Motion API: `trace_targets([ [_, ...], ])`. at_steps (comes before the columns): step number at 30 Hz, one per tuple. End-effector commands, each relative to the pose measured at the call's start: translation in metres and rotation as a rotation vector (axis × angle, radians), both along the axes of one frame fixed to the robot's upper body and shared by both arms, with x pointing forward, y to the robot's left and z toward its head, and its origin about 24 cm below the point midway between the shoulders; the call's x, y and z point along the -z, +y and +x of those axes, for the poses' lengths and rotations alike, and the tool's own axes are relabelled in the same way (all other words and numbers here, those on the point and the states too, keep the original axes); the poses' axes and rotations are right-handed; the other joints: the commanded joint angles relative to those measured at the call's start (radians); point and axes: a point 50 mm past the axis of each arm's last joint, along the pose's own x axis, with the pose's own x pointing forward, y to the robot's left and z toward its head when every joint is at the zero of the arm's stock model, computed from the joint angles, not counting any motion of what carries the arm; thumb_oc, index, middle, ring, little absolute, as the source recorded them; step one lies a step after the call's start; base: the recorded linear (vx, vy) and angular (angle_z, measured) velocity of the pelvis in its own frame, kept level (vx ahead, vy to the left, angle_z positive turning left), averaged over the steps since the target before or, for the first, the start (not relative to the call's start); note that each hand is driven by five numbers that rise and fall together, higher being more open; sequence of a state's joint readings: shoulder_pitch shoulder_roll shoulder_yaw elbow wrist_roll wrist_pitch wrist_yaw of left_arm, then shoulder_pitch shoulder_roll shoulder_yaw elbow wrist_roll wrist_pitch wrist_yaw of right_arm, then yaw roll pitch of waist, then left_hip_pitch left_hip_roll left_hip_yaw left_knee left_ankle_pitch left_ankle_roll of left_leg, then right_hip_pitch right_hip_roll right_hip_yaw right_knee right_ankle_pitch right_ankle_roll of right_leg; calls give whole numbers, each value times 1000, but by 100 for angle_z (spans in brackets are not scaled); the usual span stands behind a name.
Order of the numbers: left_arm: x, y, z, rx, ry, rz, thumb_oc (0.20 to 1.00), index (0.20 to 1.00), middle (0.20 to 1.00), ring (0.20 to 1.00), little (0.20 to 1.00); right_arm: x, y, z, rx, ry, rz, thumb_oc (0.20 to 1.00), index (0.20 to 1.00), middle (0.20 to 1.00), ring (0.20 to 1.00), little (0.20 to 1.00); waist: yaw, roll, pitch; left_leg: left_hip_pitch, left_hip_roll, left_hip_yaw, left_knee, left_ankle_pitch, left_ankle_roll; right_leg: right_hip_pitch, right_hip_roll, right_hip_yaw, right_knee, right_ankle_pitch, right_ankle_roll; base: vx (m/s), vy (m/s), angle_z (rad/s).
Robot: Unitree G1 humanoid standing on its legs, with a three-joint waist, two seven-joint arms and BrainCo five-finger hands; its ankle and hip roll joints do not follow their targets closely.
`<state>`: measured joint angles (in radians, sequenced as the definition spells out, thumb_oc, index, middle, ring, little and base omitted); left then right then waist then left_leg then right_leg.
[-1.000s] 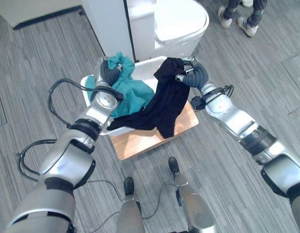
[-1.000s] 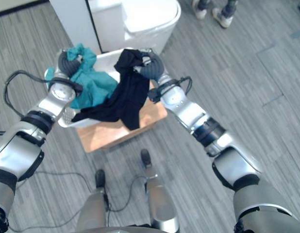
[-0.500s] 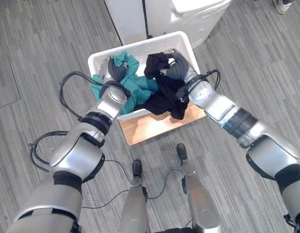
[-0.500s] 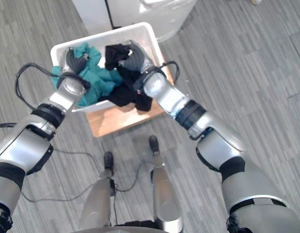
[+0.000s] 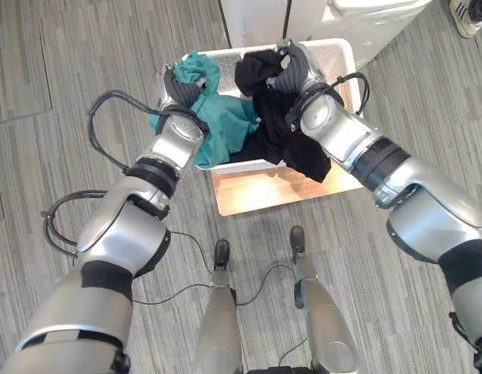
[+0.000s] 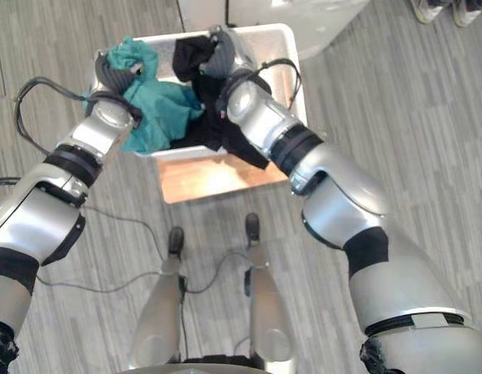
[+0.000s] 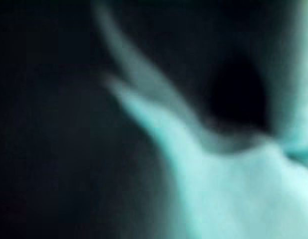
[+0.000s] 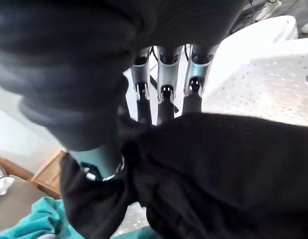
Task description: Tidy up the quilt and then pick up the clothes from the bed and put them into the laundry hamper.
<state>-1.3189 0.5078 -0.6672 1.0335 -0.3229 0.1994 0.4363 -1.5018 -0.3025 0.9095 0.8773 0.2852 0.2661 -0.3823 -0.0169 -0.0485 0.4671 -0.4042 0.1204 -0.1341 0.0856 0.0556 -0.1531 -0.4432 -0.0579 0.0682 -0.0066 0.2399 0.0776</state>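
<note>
A white laundry hamper (image 5: 337, 56) stands on a low wooden board (image 5: 280, 191) on the floor in front of me. My left hand (image 5: 177, 87) is over the hamper's left side, shut on a bunched teal garment (image 5: 225, 125) that spills down inside. The left wrist view shows that teal cloth (image 7: 233, 189) from very close. My right hand (image 5: 292, 72) is over the hamper's middle, shut on a black garment (image 5: 294, 148) whose lower part hangs over the near rim. In the right wrist view the fingers (image 8: 164, 82) curl into the black cloth (image 8: 219, 159).
White furniture (image 5: 256, 15) stands right behind the hamper. A person's shoes (image 6: 437, 9) show at the far right. Grey plank floor (image 5: 54, 70) lies all around the wooden board.
The camera has tilted, so the whole picture has shifted. My right hand has reached farther over the hamper, with each hand still holding its garment. More of the black garment now lies in the hamper.
</note>
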Motion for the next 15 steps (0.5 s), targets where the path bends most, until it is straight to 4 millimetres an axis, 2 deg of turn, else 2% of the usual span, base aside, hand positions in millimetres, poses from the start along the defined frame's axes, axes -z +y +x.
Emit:
trace_targets([
  [1,-64,-3,-5,-39,-159,79,1000,1000,1000,1000,1000,-29,1,-2,7,-83,50,1000,1000,1000,1000,1000,14,-15,22,-39,-46,31,-41,56,61,2,-9,-13,58,-99,17,28,-41,7],
  [5,-73,-4,-6,-37,-160,171,1000,1000,1000,1000,1000,-33,-6,1,34,-78,55,1000,1000,1000,1000,1000,8,-11,22,-48,-45,37,-39,57,61,-7,-7,-11,69,-102,15,6,-17,2],
  [9,-79,-2,-7,-51,-183,179,1000,1000,1000,1000,1000,-36,-10,1,35,-73,58,1000,1000,1000,1000,1000,0,-4,19,-55,-47,42,-29,56,62,-18,-7,-7,83,-105,15,8,3,0],
  [10,-88,-1,-9,-41,-235,171,1000,1000,1000,1000,1000,-39,-13,1,40,-78,68,1000,1000,1000,1000,1000,-5,-1,19,-52,-47,51,-24,48,62,-18,-9,-3,89,-110,17,0,0,0],
  [13,-105,-12,-15,38,-350,178,1000,1000,1000,1000,1000,-40,-19,1,64,-65,87,1000,1000,1000,1000,1000,-17,6,16,-57,-49,58,-9,45,61,-23,-13,4,101,-113,16,13,22,-10],
  [15,-110,-19,-17,69,-385,172,1000,1000,1000,1000,1000,-40,-23,1,78,-60,99,1000,1000,1000,1000,1000,-21,11,15,-54,-49,60,-5,42,62,-22,-13,8,107,-117,15,29,34,-8],
])
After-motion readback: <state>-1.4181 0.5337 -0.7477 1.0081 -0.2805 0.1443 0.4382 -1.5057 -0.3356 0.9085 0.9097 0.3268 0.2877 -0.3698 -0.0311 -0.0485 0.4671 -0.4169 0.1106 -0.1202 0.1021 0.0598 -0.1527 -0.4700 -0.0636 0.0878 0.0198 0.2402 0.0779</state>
